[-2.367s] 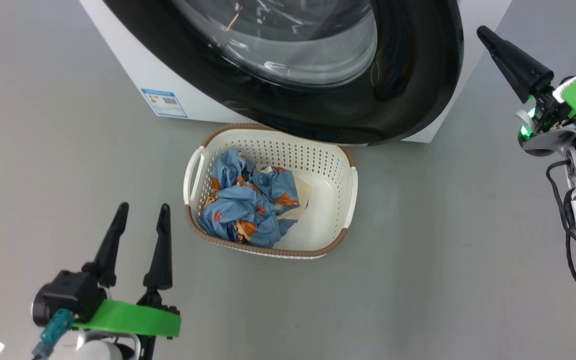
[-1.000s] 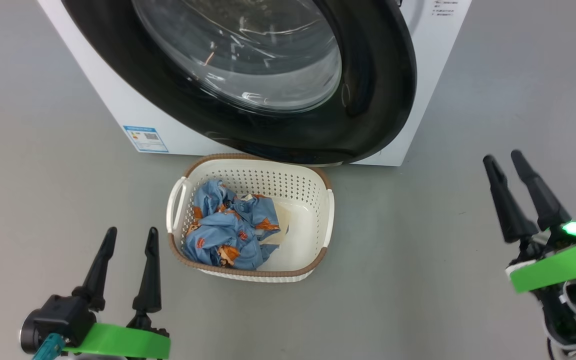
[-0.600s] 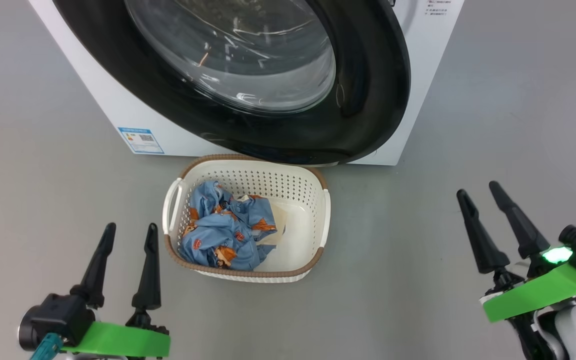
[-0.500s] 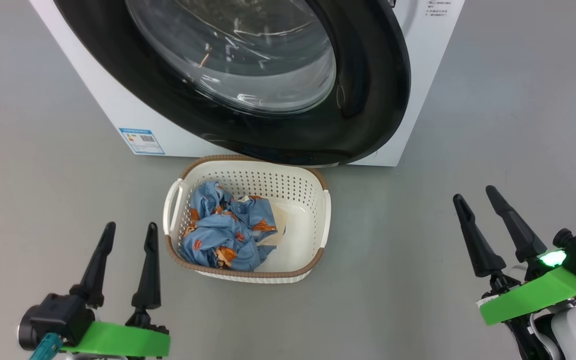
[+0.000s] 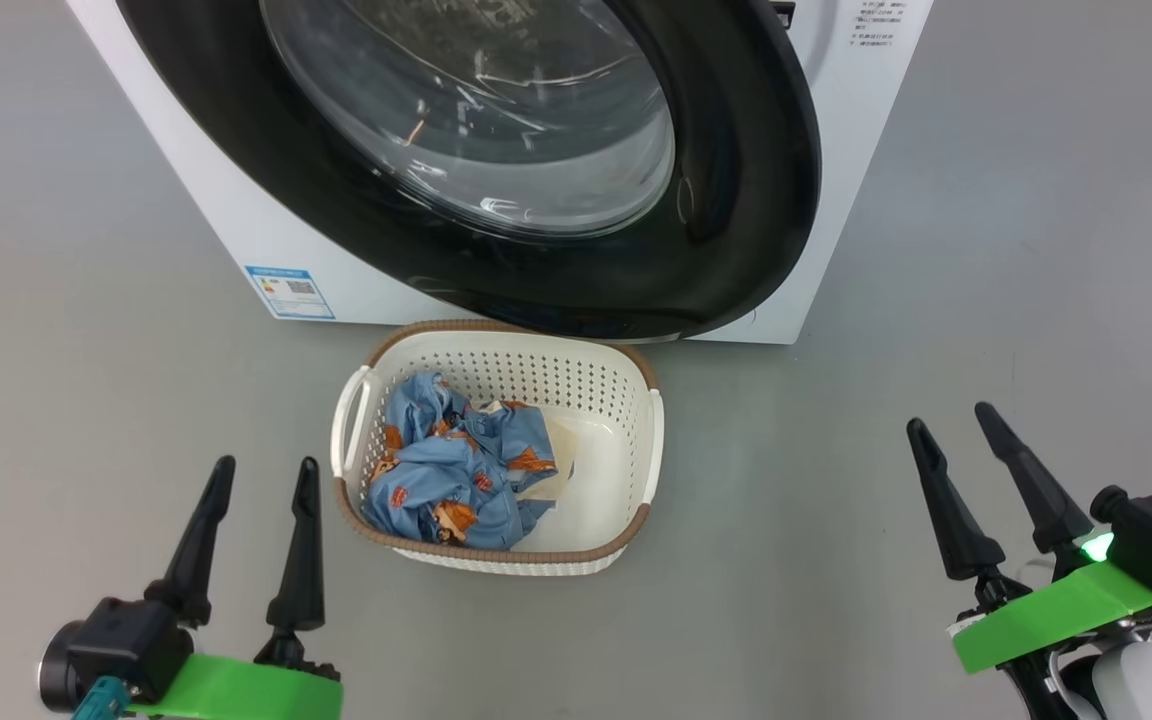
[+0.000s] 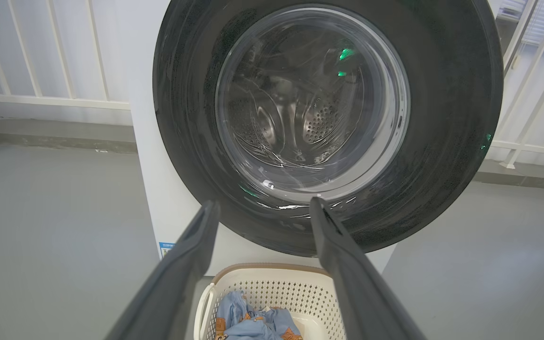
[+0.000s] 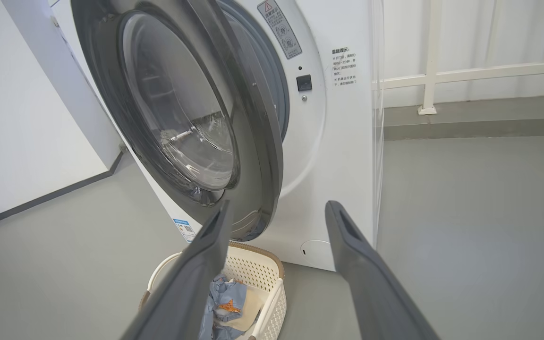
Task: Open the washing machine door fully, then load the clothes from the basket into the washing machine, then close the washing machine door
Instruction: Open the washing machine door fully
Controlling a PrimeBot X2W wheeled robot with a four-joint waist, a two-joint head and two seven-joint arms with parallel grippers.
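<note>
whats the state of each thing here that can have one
washing machine door, partly open, not fully
basket, upright on the floor, holds the clothes
clothes, crumpled in the basket
left hand, open, empty
right hand, open, empty

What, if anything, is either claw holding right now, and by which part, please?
Nothing is held. The left claw and the right claw both stand open and empty; the clothes lie untouched in the basket.
</note>
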